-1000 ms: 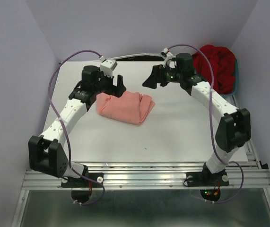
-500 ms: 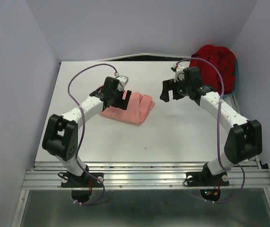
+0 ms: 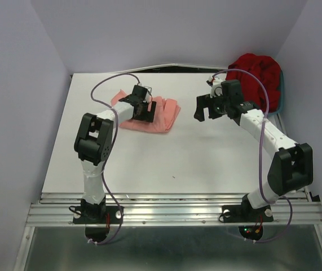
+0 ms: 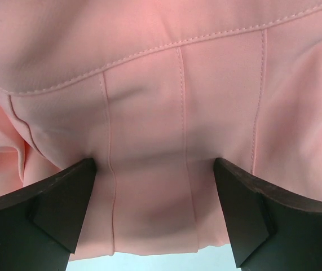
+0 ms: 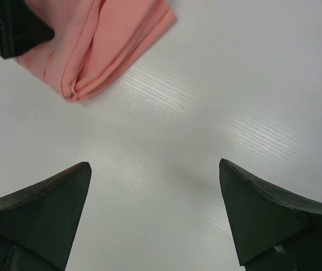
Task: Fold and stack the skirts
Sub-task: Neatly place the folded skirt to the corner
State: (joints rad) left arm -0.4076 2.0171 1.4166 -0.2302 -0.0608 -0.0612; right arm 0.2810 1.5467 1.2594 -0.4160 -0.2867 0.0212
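Left gripper (image 4: 152, 183) first: fingers spread wide, nothing pinched, sitting low over the pink skirt (image 3: 165, 114). On my left wrist cam the cloth fills most of the view, with the waistband (image 4: 149, 22) stitching running across the top and pleat seams coming down between my fingers. Can't tell whether I'm actually pressing it flat or just hanging right above it.

So the pink skirt looks like the done half. It's a compact folded bundle lying on the surface (image 3: 177, 161), over on the far-left side. From the right wrist cam the near corner shows neat layered edges, so I'd call that one folded, maybe needing a last pat.

Right gripper (image 3: 206, 107) is wide apart too, holding nothing, hanging over bare surface just to the right of the pink bundle, clear of it.

What's left is the bigger chunk, I reckon. The red skirt (image 3: 259, 76) is a crumpled heap in the far right corner, sitting in the teal basin (image 3: 281, 93), not spread, not folded, nobody gripping it. It needs pulling out, laying flat, folding, then going on top of the pink one. No stack exists yet, just one folded piece. I'd say roughly halfway, if that.
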